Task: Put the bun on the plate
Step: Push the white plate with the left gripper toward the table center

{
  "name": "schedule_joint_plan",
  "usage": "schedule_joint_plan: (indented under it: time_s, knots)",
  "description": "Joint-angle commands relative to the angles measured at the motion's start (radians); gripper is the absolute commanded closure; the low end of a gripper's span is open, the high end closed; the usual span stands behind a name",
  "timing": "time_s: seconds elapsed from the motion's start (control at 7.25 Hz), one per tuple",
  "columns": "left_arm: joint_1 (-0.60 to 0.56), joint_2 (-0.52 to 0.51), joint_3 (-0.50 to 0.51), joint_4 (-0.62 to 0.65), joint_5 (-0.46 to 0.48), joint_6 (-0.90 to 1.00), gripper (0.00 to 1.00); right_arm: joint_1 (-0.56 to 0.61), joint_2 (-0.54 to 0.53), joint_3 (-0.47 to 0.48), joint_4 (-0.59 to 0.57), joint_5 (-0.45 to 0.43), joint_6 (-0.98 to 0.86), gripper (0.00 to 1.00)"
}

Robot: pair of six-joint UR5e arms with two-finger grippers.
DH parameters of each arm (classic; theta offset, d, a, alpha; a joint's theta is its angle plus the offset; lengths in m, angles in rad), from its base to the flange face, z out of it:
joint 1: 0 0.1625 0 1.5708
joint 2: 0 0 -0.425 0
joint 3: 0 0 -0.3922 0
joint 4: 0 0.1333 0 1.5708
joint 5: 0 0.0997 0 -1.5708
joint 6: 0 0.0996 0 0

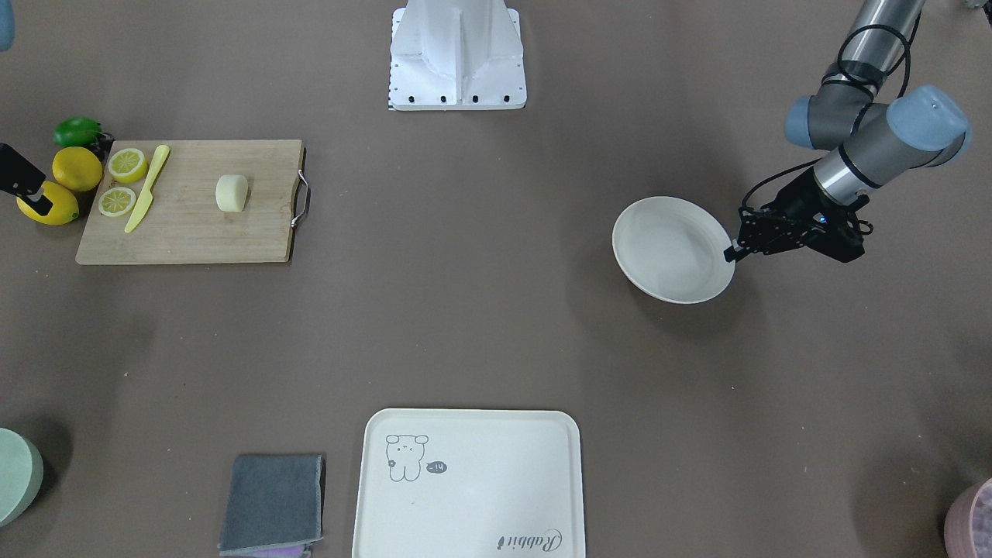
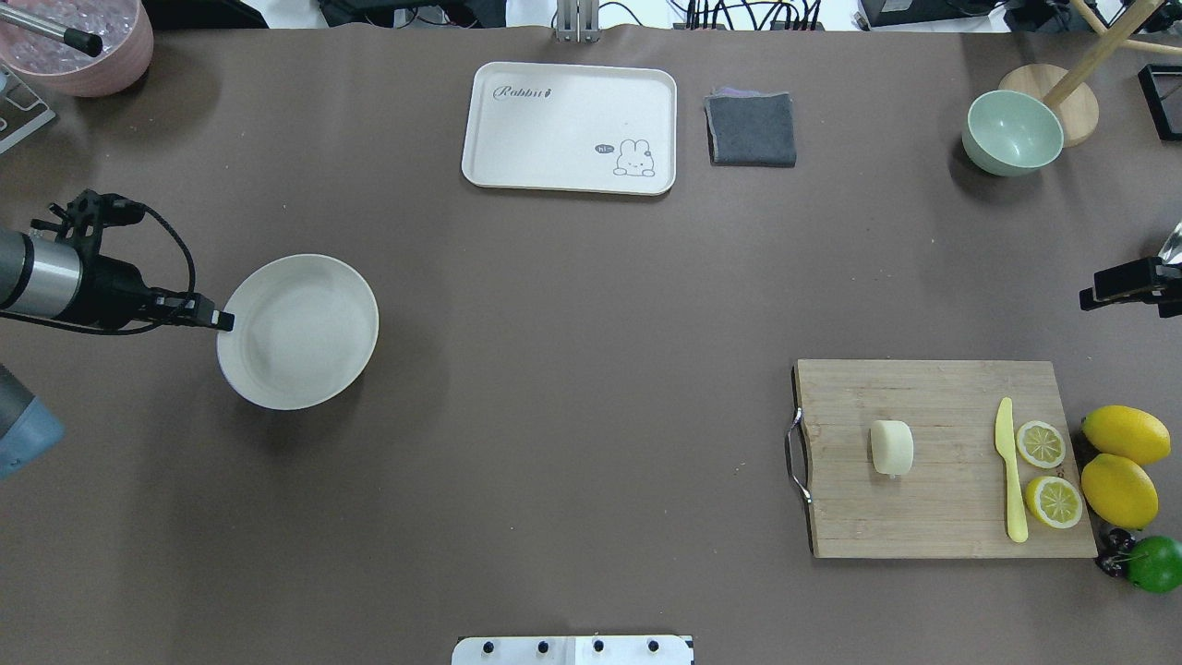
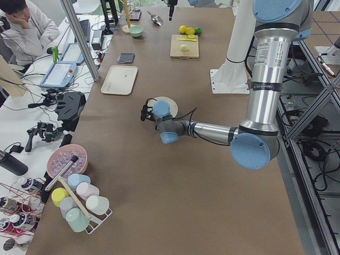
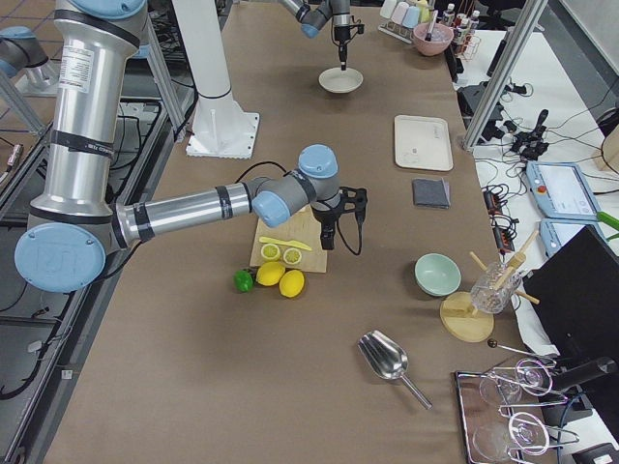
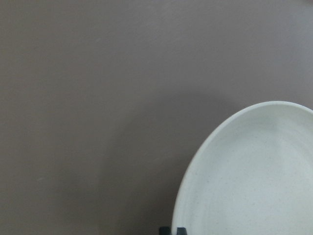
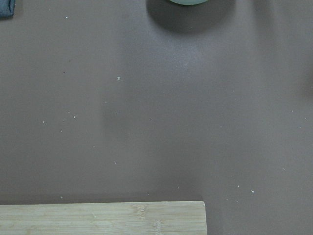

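On the bamboo cutting board (image 2: pixel 942 517), well apart from the plate (image 2: pixel 277 392), the bun (image 2: pixel 892 448) lies on its side, clear of the yellow knife (image 2: pixel 1011 476) and the lemon slices (image 2: pixel 1041 443). It is smooth, pale and rounded with one flat end and looks soft, so a gentle squeeze across its curved sides should suit. The right gripper (image 2: pixel 1108 286) hangs just beyond the board's far corner; its jaws stand wide open. The left gripper (image 2: pixel 224 320) looks pinched on the matte plate's raised rim.

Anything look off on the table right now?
Nothing spilled or broken. One oddity: the plate casts a wide shadow, so it seems lifted where the left gripper grips its rim. The bun lies on the board.
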Motion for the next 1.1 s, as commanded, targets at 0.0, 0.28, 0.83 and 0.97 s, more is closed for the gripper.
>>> schedule_joint_plan:
  time_s: [0.0, 0.28, 0.83, 0.97]
  knots:
    - [0.029, -0.139, -0.001, 0.018, -0.053, -0.189, 1.0, 0.0, 0.0, 0.0, 0.0, -0.002, 0.0, 0.0]
    - [0.078, -0.225, -0.018, 0.135, 0.005, -0.209, 1.0, 0.0, 0.001, 0.0, 0.0, -0.002, 0.0, 0.0]
    - [0.298, -0.344, -0.108, 0.415, 0.224, -0.206, 1.0, 0.0, 0.001, 0.0, 0.001, 0.001, 0.0, 0.0]
    - [0.345, -0.344, -0.102, 0.416, 0.285, -0.205, 1.0, 0.0, 0.001, -0.001, 0.001, 0.001, 0.0, 0.0]
